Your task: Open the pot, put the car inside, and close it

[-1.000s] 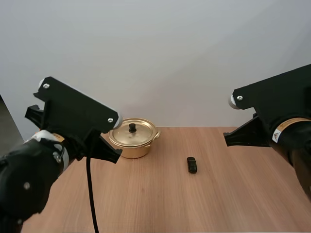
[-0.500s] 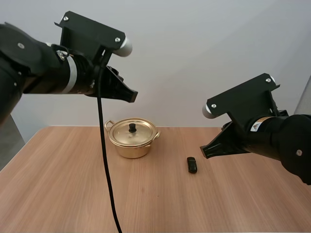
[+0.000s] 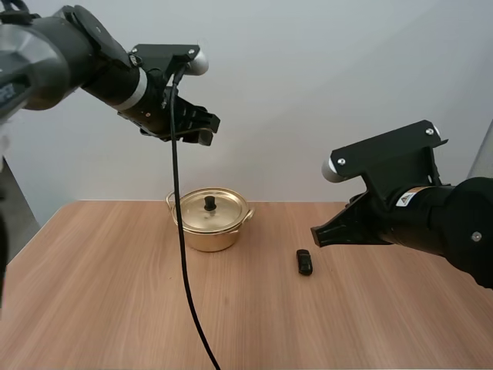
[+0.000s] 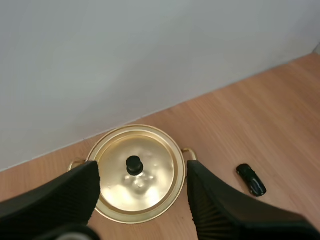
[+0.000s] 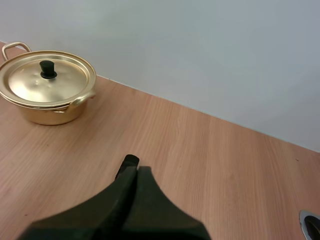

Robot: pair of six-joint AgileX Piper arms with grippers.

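Observation:
A golden pot (image 3: 209, 223) stands at the back of the wooden table, its lid on, with a black knob (image 3: 209, 203) in the middle. A small black toy car (image 3: 305, 262) lies on the table to the pot's right. My left gripper (image 3: 202, 127) hangs high above the pot with its fingers apart. In the left wrist view the open left gripper (image 4: 142, 169) frames the lid (image 4: 150, 185), and the car (image 4: 251, 179) lies beside it. My right gripper (image 3: 316, 237) hovers just right of the car. Its fingers (image 5: 132, 175) lie together as one wedge over the car (image 5: 129, 161), with the pot (image 5: 47, 85) farther off.
The table (image 3: 115, 308) is bare wood in front of the pot and the car. A plain pale wall stands behind it. The table's left edge runs near my left arm's side.
My left arm has moved across from beside the pot to high above it, and its fingers have opened. My right arm has swung in towards the car, still shut.

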